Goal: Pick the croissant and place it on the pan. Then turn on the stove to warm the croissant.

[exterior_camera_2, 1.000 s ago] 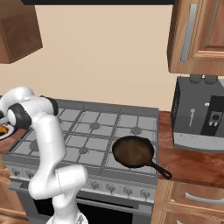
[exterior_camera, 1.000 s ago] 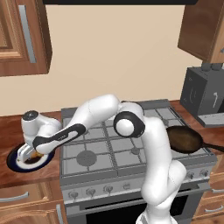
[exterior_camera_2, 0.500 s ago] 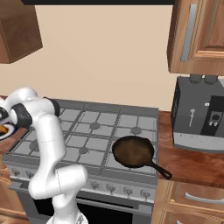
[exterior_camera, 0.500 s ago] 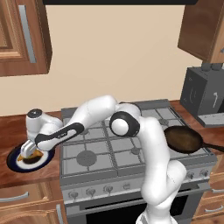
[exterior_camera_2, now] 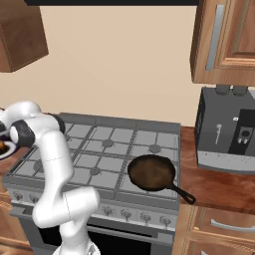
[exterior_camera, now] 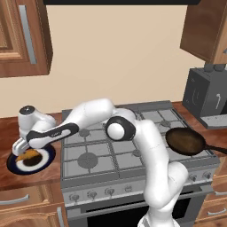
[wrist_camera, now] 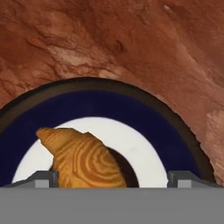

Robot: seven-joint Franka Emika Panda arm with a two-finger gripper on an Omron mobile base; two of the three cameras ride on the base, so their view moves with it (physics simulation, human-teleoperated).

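The croissant, golden-orange and ridged, lies on a blue-rimmed plate on the wooden counter left of the stove. My gripper is open and low over the plate, its fingertips either side of the croissant, not pressing on it. From the left base view the gripper hangs at the croissant on the plate. The dark pan sits empty on the stove's front right burner, also seen as the pan with its handle pointing right and forward.
A row of knobs runs along the stove front. A grey appliance stands on the counter right of the stove. Wooden wall cabinets hang above both counters. My arm stretches across the stove's left burners.
The hand has moved further left over the plate, bringing the fingertips beside the croissant. The jaws have stayed wide. Pan and plate have not moved.
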